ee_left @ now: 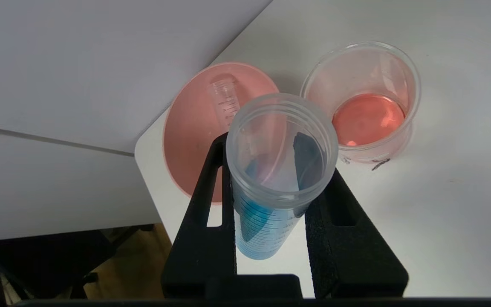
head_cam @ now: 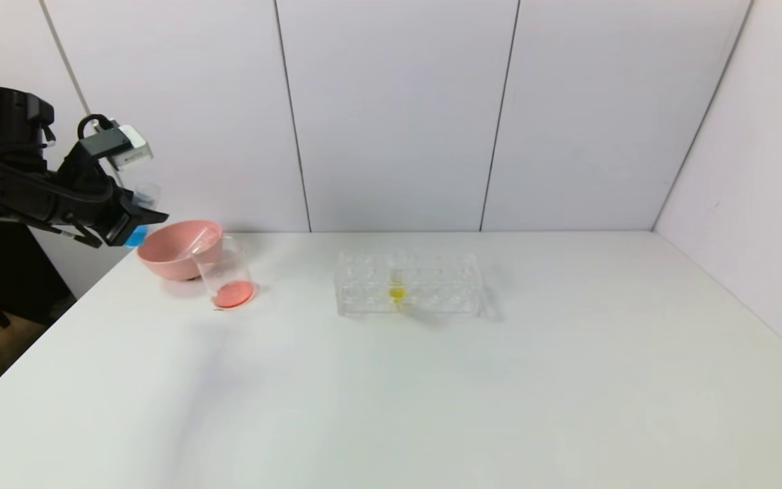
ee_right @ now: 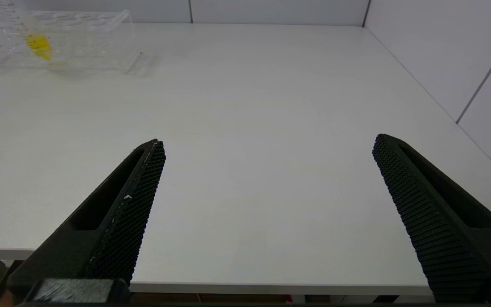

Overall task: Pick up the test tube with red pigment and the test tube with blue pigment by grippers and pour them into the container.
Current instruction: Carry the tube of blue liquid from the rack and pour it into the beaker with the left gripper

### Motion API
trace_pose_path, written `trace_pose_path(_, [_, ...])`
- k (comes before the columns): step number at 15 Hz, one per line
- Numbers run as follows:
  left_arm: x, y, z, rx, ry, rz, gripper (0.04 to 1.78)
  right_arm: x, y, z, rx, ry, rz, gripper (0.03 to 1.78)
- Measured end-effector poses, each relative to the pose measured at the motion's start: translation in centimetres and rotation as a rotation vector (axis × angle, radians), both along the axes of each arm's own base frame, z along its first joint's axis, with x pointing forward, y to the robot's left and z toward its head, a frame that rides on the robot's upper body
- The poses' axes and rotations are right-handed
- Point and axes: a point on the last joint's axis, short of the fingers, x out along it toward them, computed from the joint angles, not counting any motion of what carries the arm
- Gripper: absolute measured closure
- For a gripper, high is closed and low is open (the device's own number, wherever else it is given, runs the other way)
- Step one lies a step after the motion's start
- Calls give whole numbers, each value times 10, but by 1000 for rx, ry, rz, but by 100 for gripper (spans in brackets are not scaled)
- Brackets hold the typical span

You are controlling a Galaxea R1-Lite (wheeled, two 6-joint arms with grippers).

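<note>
A white surface [head_cam: 432, 394] is seen in front of pale wall panels, and on it stand a pink bowl [head_cam: 177, 248], the container [head_cam: 227, 275] with red liquid at its bottom, and a clear tube rack [head_cam: 408, 284] holding one tube with yellow liquid [head_cam: 396, 288]. In the head view the left gripper [head_cam: 134, 216] is found raised beside the far left corner of the surface, just beside the bowl, and only a little blue is visible there. The left wrist view shows more: the test tube with blue pigment [ee_left: 273, 179] is clamped between the two black jaws, its open mouth turned toward the camera, and an empty tube [ee_left: 225, 100] is lying inside the bowl. The right gripper [ee_right: 267, 170] is shown only in the right wrist view, its jaws spread wide over the near edge of the surface, with nothing between them.
</note>
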Motion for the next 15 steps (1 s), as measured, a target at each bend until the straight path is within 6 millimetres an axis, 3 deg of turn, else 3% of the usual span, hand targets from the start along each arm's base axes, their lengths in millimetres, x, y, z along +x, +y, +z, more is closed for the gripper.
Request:
trace_pose_path(7, [8,1,-4,2,43,-112,135,0,0,0,0,0,0,4])
trace_pose_path(15, [16,3,2,125,61,-244,135,0,0,0,0,0,-1,4])
